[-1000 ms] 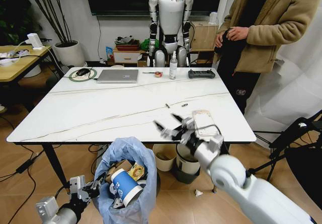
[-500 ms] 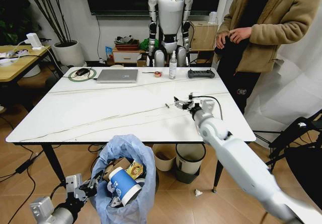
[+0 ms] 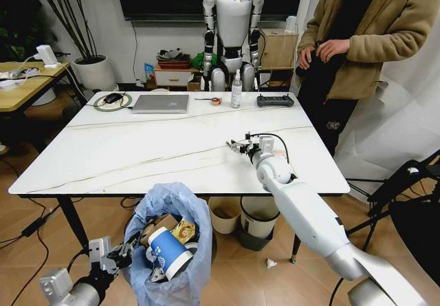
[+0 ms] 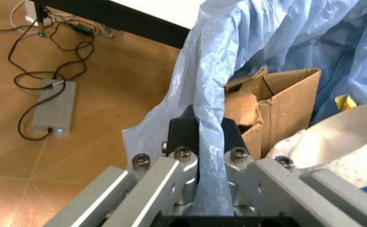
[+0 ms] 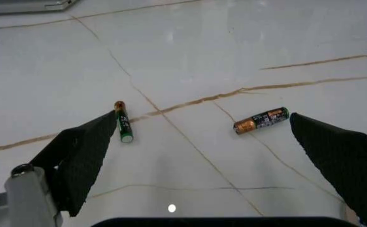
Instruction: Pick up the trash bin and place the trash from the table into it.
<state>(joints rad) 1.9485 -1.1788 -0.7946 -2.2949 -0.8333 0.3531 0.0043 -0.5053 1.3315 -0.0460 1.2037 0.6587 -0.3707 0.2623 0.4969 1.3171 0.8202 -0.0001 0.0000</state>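
I hold the right gripper (image 3: 238,144) low over the table (image 3: 124,156), right of centre and well inside the near edge (image 3: 179,193), its fingers (image 5: 85,156) spread wide. Two batteries lie on the marble between the fingers: a slim green one (image 5: 123,122) just beside one finger, a thicker black-and-copper one (image 5: 261,120) near the other, neither touched. Open marble surrounds them on every side; the laptop (image 3: 161,104), bottle (image 3: 236,90) and controller (image 3: 275,100) stand well apart along the far edge. The left gripper (image 4: 199,156) sits below the table's near edge, closed on the blue liner at the rim of the bin (image 3: 172,251), which hangs in front of the table, holding a cup (image 3: 167,253) and cardboard (image 4: 278,101). Compared with a second ago, the right arm has gone from beside the near edge out over the marble to the batteries, and now mostly hides the flat wrapper on the table; the left gripper has kept its grip on the bin.
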